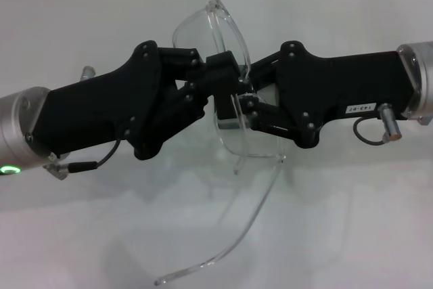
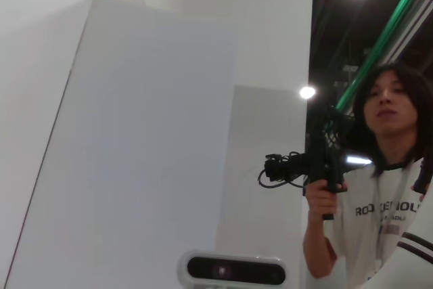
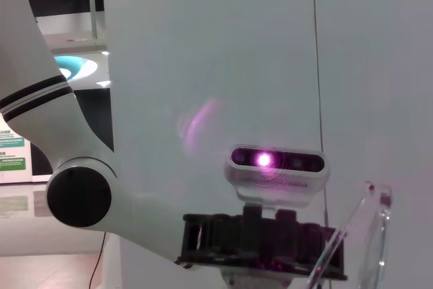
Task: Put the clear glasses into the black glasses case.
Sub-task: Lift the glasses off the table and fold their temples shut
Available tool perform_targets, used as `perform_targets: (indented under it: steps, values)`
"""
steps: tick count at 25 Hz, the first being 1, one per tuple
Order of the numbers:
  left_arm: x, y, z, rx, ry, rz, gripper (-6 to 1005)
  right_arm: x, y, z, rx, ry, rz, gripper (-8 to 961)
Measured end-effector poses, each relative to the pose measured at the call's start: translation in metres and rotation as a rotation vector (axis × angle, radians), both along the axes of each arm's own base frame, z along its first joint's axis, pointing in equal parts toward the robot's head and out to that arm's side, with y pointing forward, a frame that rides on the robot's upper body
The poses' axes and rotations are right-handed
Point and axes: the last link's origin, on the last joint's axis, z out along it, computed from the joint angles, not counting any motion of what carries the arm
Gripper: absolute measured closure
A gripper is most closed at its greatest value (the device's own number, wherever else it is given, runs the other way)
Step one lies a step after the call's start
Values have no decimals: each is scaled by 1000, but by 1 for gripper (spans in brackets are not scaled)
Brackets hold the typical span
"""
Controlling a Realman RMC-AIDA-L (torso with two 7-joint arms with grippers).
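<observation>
both grippers meet mid-frame in the head view, lifted above the white table (image 1: 81,228). left gripper (image 1: 218,79) comes in from the left, matte black angular fingers closed around the middle of the clear glasses (image 1: 226,123). right gripper (image 1: 245,109) comes in from the right, fingers also pinched on the glasses, just below the left one. the two fingertip sets are almost touching.

glasses: colourless transparent plastic, two lenses joined by a bridge, held roughly on edge. one long clear arm hangs down and sweeps toward the front edge, tip near the bottom of the view. the other arm is hard to make out behind the fingers.

dark case partly visible beneath the grippers in the head view.

right wrist view: clear glasses arm tip (image 3: 369,225) cut off at the corner, left wrist camera (image 3: 276,167) glowing purple. left wrist view: white panels, a person (image 2: 379,187) holding a black camera rig (image 2: 318,164).
</observation>
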Motion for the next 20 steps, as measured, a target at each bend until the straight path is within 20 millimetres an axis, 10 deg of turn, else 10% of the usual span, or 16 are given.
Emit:
perform_targets:
  steps: [20]
  values:
    - [-1, -4, 9, 17, -33, -21, 902, 12, 1, 11, 41, 25, -36, 840]
